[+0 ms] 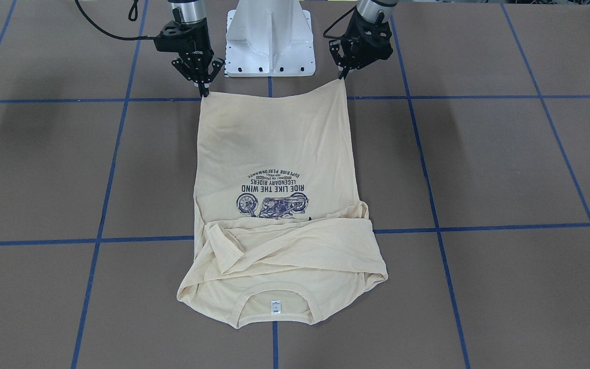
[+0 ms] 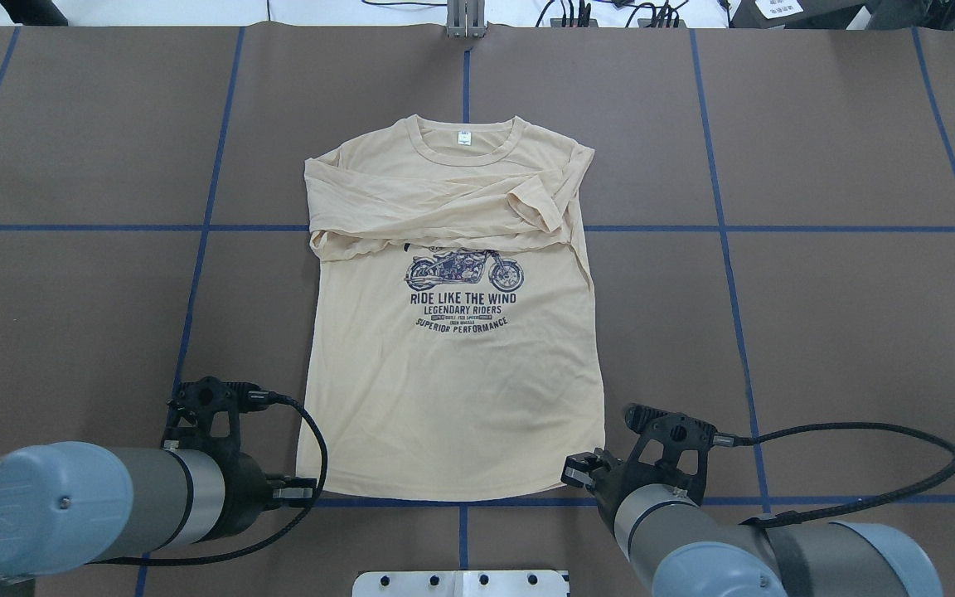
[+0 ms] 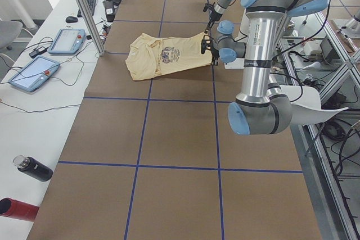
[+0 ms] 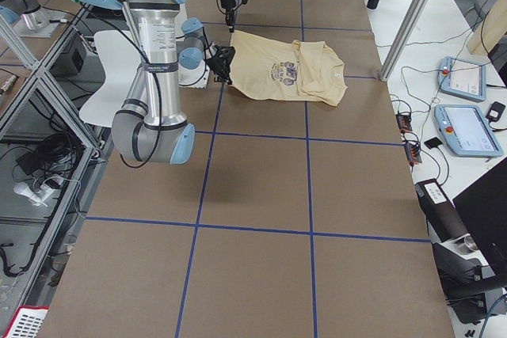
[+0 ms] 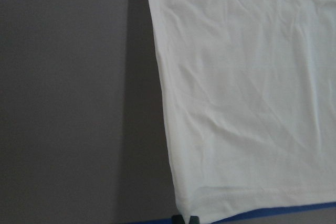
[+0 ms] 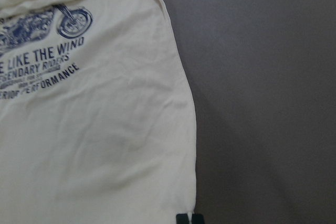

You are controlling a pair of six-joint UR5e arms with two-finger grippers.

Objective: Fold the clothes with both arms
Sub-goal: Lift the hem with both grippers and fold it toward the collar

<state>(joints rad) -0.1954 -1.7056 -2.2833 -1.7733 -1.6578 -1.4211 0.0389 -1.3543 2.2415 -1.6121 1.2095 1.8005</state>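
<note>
Lying limp, light and soft, T-shirt [image 2: 453,398] was judged best held by hem corners at 7 and 5 o'clock, where left arm [image 2: 71,506] and right arm [image 2: 776,555] jaws were closed on it.

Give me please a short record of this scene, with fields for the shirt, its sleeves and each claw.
T-shirt: on the table with its hem lifted, print side up, collar at the far side
sleeves: both folded across the chest, over the top of the print
left claw: shut on one hem corner
right claw: shut on the other hem corner
</note>
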